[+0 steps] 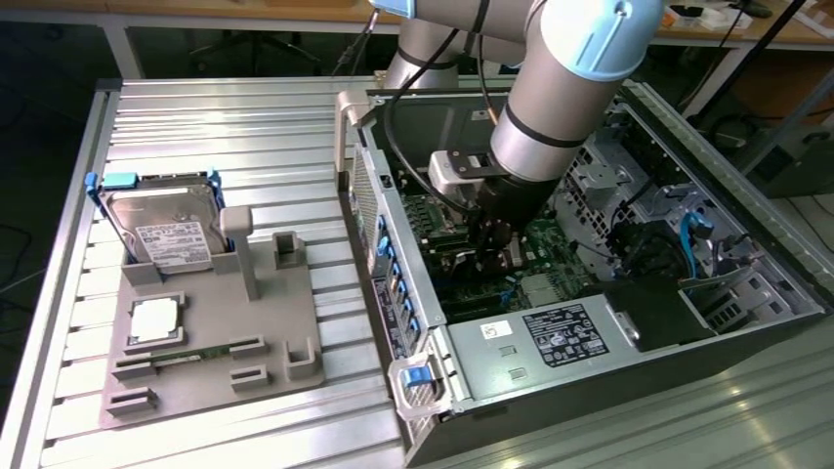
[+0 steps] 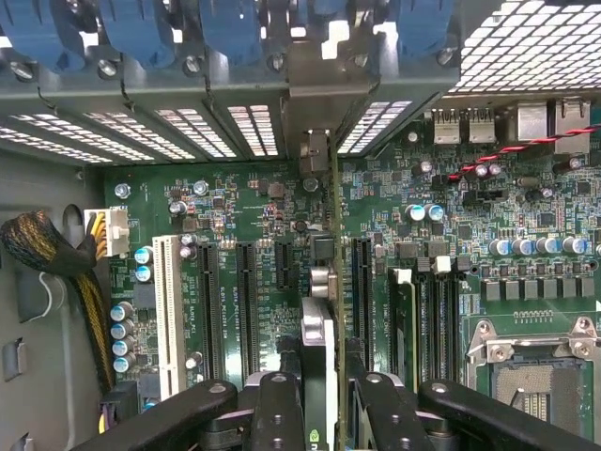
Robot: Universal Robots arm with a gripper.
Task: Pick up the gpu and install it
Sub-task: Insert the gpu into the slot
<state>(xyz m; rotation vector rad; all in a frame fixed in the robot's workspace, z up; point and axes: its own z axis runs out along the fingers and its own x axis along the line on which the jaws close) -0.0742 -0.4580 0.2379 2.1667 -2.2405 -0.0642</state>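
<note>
Inside the open computer case (image 1: 729, 322), I have the gripper (image 1: 497, 256) lowered over the motherboard (image 1: 554, 283), with the arm (image 1: 561, 88) reaching down from above the chassis. Through the wrist view I see the gpu (image 2: 321, 310) edge-on, clamped between the two black fingers (image 2: 278, 413), which are closed on it partway along their travel; I read this as a firm pinch across the card's thin body, chosen so the card hangs vertical and its lower edge can meet a slot squarely. The card's metal bracket end (image 2: 315, 150) points toward the rear wall of the case, where the slotted expansion covers (image 2: 197, 132) and blue retention clips (image 2: 131, 33) sit, which is why I judge the card is oriented this way: the bracket has to land in one of those rear openings. Beneath it lie the long black expansion slots (image 2: 246, 301) and a white slot (image 2: 169, 315); the card sits between the black slots and the RAM slots (image 2: 427, 310), but I cannot tell whether its edge is already touching a slot or hanging just above. On the exterior view's left, outside the case, the grey fixture tray (image 1: 209, 342) carries the hard drive (image 1: 163, 230) with blue rails, a narrow green RAM stick (image 1: 195, 355) and a small square chip (image 1: 154, 320), and its upright holders (image 1: 268, 254) stand bare.
</note>
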